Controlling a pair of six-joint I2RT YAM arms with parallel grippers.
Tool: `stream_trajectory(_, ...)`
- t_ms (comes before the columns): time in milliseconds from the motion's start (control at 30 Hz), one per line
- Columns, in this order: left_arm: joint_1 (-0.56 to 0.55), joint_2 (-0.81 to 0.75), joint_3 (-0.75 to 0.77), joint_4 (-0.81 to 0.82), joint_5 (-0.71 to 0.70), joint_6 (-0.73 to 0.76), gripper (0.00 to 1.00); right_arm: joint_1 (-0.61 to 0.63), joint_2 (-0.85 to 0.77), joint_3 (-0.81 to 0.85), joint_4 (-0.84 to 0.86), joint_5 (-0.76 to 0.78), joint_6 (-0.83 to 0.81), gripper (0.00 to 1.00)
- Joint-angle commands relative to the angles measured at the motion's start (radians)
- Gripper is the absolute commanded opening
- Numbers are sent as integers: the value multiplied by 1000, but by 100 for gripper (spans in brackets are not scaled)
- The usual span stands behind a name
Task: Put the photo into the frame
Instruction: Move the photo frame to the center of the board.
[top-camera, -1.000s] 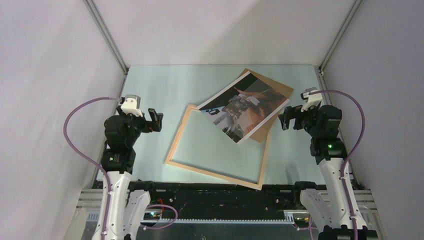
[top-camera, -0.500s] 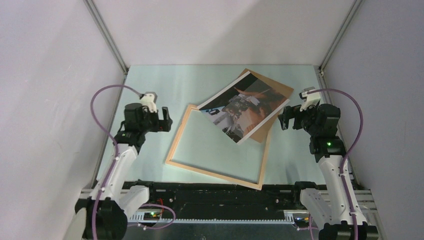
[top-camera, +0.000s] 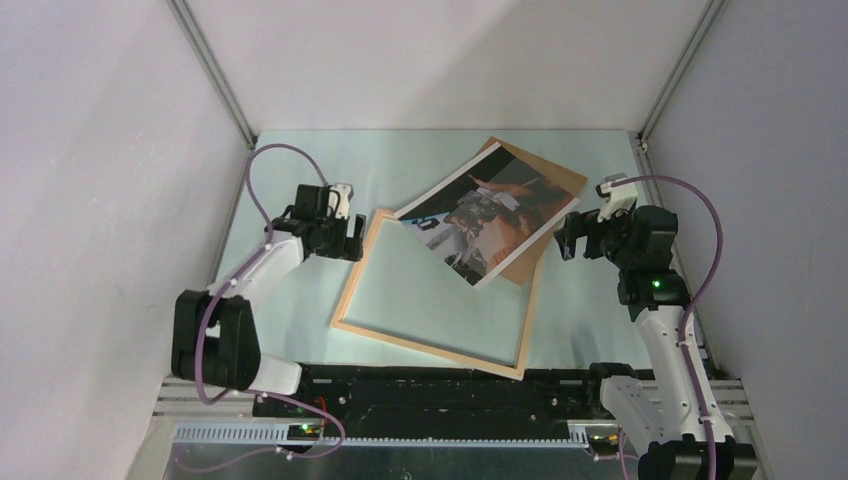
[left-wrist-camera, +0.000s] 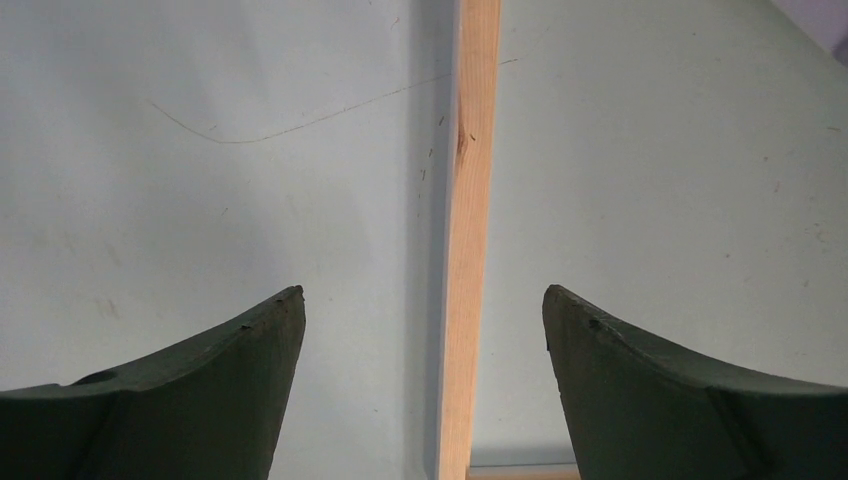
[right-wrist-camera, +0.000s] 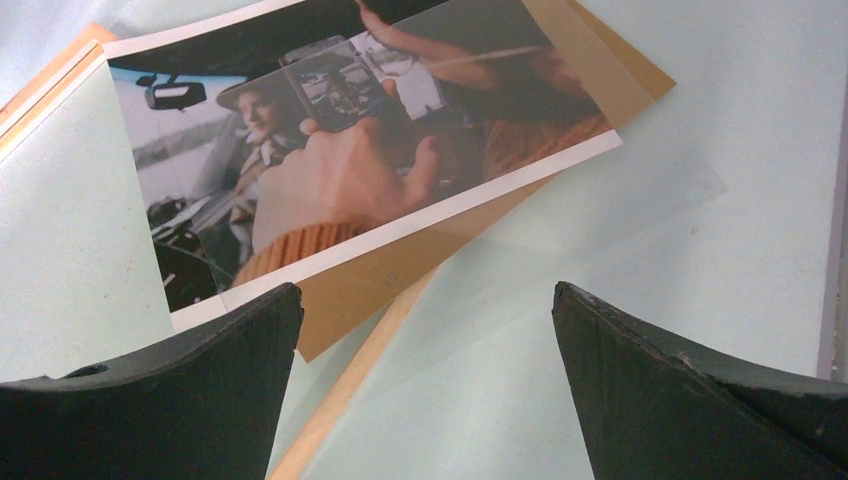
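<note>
The pale wood frame (top-camera: 350, 287) lies flat and tilted on the table. The photo (top-camera: 487, 222), picture side up, lies across its far right corner and over a brown backing board (top-camera: 548, 180). My left gripper (top-camera: 356, 238) is open just above the frame's far left side; in the left wrist view the frame rail (left-wrist-camera: 468, 250) runs between the two fingers (left-wrist-camera: 215, 400). My right gripper (top-camera: 563, 240) is open and empty to the right of the photo, which shows ahead in the right wrist view (right-wrist-camera: 340, 160), with the frame rail (right-wrist-camera: 340, 400) below it.
A clear sheet (right-wrist-camera: 600, 230) lies on the table beside the backing board (right-wrist-camera: 400, 265) in the right wrist view. White walls and metal posts close the table on three sides. The arm bases stand at the near edge.
My left arm has lowered its open gripper toward the frame's far left corner. The right gripper has barely moved. Photo and frame have not moved.
</note>
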Motion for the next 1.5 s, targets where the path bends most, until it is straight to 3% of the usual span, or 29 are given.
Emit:
stream_trajectory(0,-9,84,78,-50,-13,28,92,6,16,10,18,-17,-18,100)
stream_trajectory(567,-30,227,77,-53,4,3,72,12,44,10,20,-21,-10,100)
stream_trajectory(1000,-72,309,116,-53,-35,16,50,20,53,9,19,-18,-7,100)
stream_trajectory(1300,-72,372,213,-100,-76,106,10,24,75,10,23,-14,-8,100)
stream_trajectory(1400,-70,419,287,-163,-110,156,1,61,92,11,25,9,-11,100)
stream_trajectory(1467,-70,449,329,-193,-136,193,0,78,99,10,29,24,-12,100)
